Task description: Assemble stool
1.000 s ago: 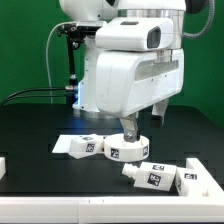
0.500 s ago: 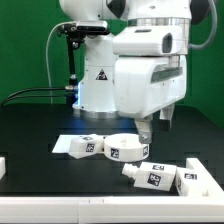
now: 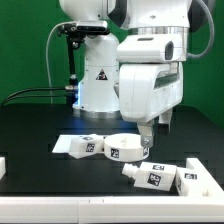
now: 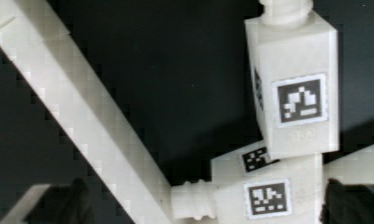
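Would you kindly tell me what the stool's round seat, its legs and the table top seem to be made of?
Round seat: likely moulded plastic, white and matte; its colour is even and its rim smooth.
Legs: seemingly the same white plastic, with crisp blocky edges; their square tags look printed.
Table top: black, dull, little glare; material unclear.

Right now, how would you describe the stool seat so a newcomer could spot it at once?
On the black table, look just under the big white robot arm. The seat is the low white disc there, with one leg at the exterior view's left and two legs nearer the front right. It alone is round; its neighbours are blocky bars.
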`<state>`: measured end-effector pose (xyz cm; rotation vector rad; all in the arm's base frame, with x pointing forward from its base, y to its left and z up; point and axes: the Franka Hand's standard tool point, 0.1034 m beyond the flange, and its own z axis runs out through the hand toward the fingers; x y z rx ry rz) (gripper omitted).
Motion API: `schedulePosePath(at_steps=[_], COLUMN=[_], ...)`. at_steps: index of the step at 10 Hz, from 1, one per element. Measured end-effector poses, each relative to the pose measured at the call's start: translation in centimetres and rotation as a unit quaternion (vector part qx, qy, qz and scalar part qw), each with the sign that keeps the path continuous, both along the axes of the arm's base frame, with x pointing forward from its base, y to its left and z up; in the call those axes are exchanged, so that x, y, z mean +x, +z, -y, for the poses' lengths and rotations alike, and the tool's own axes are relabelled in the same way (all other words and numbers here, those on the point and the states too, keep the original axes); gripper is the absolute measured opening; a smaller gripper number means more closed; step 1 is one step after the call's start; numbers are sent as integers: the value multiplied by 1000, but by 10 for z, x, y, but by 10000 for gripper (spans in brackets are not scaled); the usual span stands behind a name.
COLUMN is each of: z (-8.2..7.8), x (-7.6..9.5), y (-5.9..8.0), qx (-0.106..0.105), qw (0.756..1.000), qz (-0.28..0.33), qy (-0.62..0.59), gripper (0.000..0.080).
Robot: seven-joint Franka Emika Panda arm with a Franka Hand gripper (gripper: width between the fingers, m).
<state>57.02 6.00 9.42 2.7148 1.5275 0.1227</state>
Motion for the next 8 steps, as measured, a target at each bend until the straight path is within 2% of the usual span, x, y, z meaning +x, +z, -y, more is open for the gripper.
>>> schedulePosePath(at_steps=[2,4,8], z=[-18,-28,-13], x=[-19,-29,-28], y=[-22,-40,-60], qx=[0,5,13], qw=[999,999,1000], qz=[-31,-25,-2], qy=[-34,-28,-18], gripper=[649,649,649])
